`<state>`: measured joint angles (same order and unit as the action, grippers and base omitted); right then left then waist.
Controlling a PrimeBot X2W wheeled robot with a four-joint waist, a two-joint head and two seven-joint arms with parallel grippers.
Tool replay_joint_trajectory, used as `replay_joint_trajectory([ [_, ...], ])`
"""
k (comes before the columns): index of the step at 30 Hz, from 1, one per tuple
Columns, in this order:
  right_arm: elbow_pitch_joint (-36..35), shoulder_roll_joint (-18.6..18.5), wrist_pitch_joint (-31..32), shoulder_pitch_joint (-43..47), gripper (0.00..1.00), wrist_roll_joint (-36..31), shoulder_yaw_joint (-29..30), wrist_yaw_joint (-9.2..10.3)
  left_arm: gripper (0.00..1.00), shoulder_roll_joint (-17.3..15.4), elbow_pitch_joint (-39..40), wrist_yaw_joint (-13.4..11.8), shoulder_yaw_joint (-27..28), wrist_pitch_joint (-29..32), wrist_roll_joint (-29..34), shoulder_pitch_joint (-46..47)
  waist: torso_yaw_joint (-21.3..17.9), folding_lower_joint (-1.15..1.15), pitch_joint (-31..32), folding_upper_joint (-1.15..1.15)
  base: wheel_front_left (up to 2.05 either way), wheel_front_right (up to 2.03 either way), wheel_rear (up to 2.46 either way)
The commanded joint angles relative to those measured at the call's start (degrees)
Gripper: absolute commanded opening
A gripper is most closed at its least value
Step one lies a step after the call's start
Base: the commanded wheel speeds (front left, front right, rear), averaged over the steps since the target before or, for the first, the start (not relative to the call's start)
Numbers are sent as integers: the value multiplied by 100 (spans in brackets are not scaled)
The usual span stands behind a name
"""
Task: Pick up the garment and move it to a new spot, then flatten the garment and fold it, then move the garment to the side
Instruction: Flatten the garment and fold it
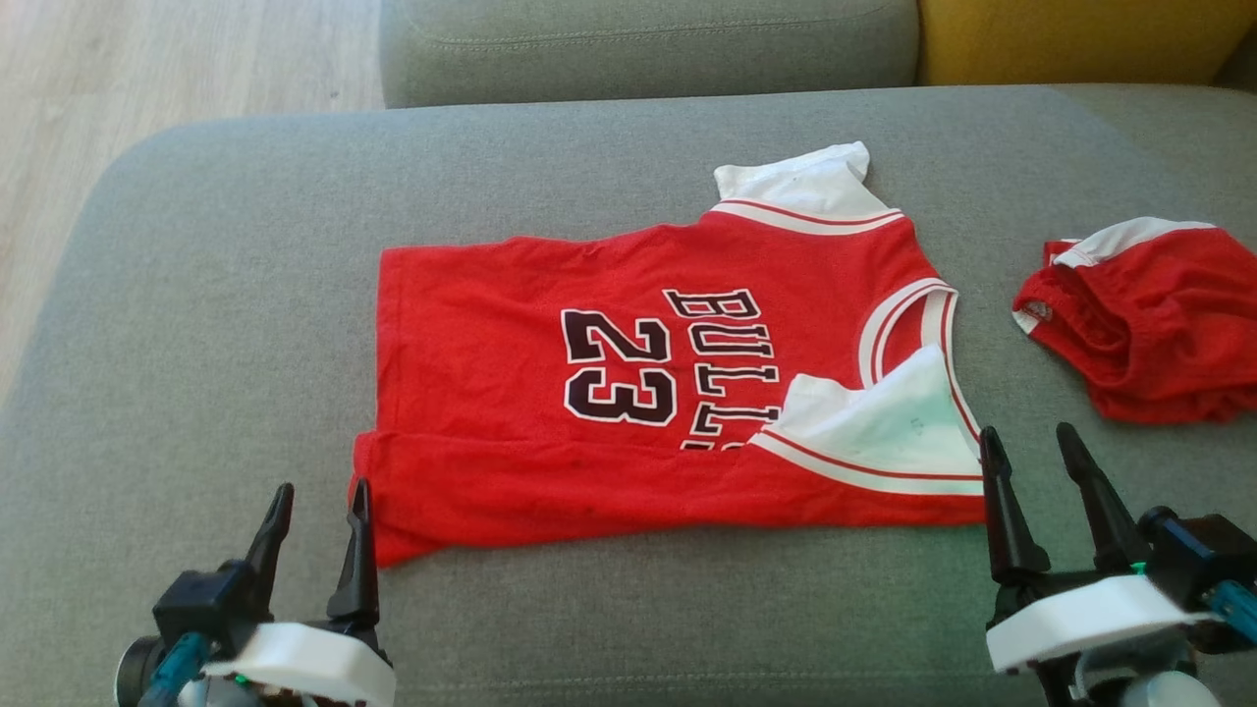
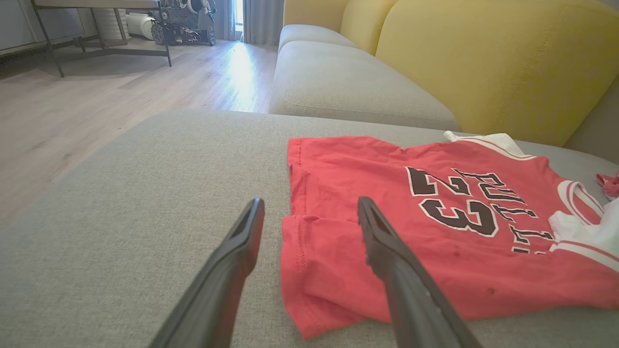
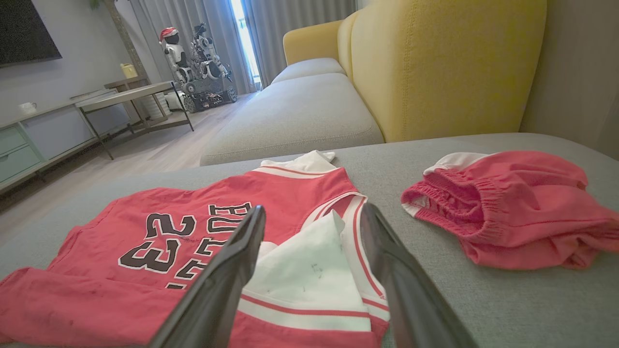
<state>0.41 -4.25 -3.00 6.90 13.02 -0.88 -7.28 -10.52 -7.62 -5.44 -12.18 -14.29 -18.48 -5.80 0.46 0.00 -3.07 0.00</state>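
The garment [image 1: 511, 393] is a red jersey with white sleeves and "BULLS 23" print, lying on the grey cushion [image 1: 196, 295]. Its near long edge is folded over once toward the middle. My left gripper [image 1: 319, 501] hovers open at the jersey's near-left hem corner; the jersey [image 2: 338, 232] lies under and between the fingers in the left wrist view. My right gripper [image 1: 1031, 442] stands open beside the near white sleeve [image 1: 894, 422]. The right wrist view shows that sleeve [image 3: 309, 275] between the two dark fingers. Nothing is held.
A crumpled pair of red shorts [image 1: 1149, 314] lies to the right of the jersey, also visible as shorts [image 3: 508, 208]. Yellow backrest [image 3: 435, 63] at the far side, wooden floor [image 1: 118, 98] beyond the cushion's left edge.
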Motion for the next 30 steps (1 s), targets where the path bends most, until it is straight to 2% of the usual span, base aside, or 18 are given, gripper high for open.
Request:
replay_joint_trajectory([
  [1,-219,-10,15,-55,100,-48,-87,-21,100,-66,138,49,221,-70,-6,211,-7,0,1,0,0,0,0],
  [8,-166,12,56,-116,100,-34,-77,-21,100,-85,43,97,186,-53,-30,292,-17,0,-28,0,0,0,0],
  [12,-41,18,243,-126,100,-69,12,-21,100,-19,-66,183,104,205,-185,295,3,0,-89,0,0,0,0],
  [17,165,13,541,-164,100,-98,32,-21,100,91,-506,314,35,539,-452,406,33,0,-252,0,0,0,0],
  [24,499,62,1129,-309,100,-265,177,-21,100,122,-1155,455,61,626,-659,723,25,0,-514,0,0,0,0],
  [30,724,93,1373,-517,100,-357,254,-21,100,79,-1630,580,88,648,-767,1047,19,0,-703,0,0,0,0],
])
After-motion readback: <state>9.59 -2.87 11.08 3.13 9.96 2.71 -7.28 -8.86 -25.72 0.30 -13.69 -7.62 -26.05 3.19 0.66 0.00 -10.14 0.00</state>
